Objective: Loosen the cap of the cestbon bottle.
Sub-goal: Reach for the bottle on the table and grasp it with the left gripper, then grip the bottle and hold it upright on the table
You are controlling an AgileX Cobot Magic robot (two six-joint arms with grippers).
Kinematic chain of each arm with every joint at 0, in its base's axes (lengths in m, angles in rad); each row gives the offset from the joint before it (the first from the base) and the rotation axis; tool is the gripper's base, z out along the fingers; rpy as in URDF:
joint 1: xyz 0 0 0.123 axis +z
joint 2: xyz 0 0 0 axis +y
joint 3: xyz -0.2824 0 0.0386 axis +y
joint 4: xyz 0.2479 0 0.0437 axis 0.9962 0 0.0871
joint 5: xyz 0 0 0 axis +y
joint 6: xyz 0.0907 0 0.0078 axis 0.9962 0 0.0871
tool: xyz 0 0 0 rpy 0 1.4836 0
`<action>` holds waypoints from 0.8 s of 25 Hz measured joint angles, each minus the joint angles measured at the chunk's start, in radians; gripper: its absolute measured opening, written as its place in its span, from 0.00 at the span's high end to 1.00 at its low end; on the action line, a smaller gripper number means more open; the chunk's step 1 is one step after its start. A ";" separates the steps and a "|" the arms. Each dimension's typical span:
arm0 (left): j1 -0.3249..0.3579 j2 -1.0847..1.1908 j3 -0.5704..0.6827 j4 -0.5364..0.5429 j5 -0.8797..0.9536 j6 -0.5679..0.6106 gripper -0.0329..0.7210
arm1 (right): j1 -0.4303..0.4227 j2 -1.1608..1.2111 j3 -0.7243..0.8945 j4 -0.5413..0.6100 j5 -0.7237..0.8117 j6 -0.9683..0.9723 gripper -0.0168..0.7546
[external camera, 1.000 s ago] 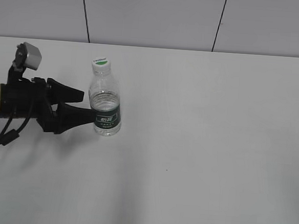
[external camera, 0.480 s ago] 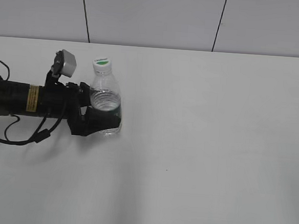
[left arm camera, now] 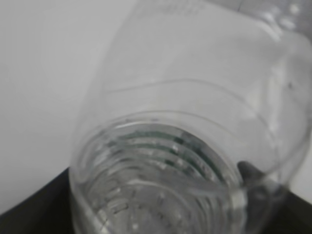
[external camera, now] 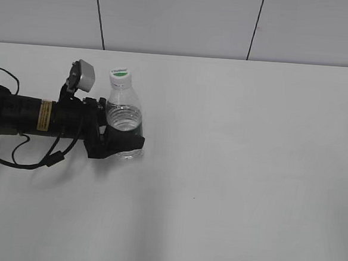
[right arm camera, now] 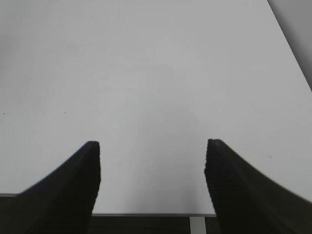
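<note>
The cestbon bottle (external camera: 123, 112) stands upright on the white table at the left, clear with a dark green label. Its white cap (external camera: 120, 75) with a green mark is on top. My left gripper (external camera: 124, 142) reaches in from the left, and its black fingers close around the bottle's lower body, covering most of the label. In the left wrist view the bottle (left arm camera: 170, 161) fills the frame very close up, with a dark finger at each side. My right gripper (right arm camera: 152, 146) is open and empty over bare table. It does not show in the exterior view.
The white table (external camera: 251, 142) stretches to the right of the bottle, with a grey panelled wall (external camera: 181, 20) behind it. The right wrist view shows the table's near edge (right arm camera: 146, 213) just below the fingers.
My left arm has moved right until its fingers enclose the bottle's lower body. The bottle has shifted slightly to the right.
</note>
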 joint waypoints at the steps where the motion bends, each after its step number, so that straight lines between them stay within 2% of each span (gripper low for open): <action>1: 0.000 0.000 0.000 0.000 0.000 0.000 0.24 | 0.000 0.000 0.000 0.000 0.000 0.000 0.31; 8: 0.000 0.000 0.000 0.004 0.006 0.000 0.45 | 0.000 0.000 0.000 0.000 0.000 0.000 0.31; 15: -0.006 0.002 -0.001 0.005 -0.009 0.000 0.45 | 0.000 0.000 0.000 0.000 0.000 0.000 0.31; 20: -0.076 -0.002 -0.040 0.028 -0.001 -0.001 0.45 | 0.000 0.000 0.000 0.000 0.000 0.000 0.31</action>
